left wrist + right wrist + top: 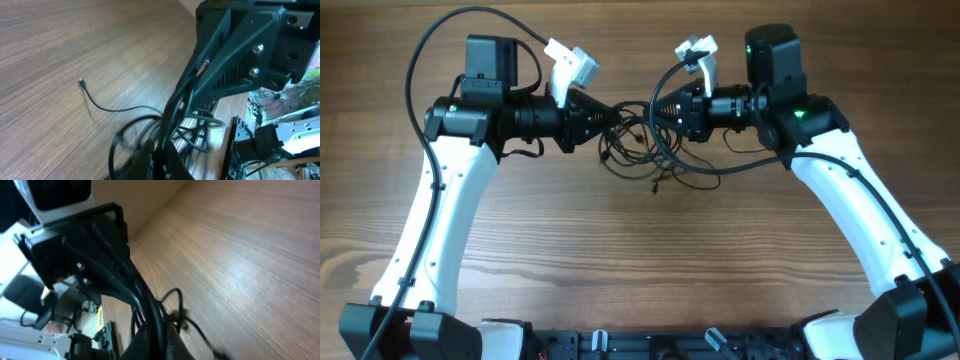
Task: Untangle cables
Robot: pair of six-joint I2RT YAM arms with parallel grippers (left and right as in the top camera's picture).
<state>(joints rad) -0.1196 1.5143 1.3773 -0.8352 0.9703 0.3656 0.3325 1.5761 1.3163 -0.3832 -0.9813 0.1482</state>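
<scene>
The cables (640, 150) hang as one loose bundle above the table (620, 260), over its far middle part, just between the two grippers; they are thin, black and soft, so I judge them very light and easy to bend, but they hook into each other, and a pull on one cord probably drags the whole bundle; a good place to take hold is a single cord near its end, for example the free plug end (81, 81) that shows apart against the wood in the left wrist view, and not the thick middle of the knot; the cords are smooth, so a closed grip can slip along them

The left gripper (603, 120) points toward the right and reaches the left edge of the bundle; its jaws are closed together, and cords seem pinched between them; the right gripper (658, 108) points toward the left, directly facing the other one and near to it; its jaws are closed too, with cords running into them; both forearms are held high and almost level over the table, elbows out to the sides
</scene>
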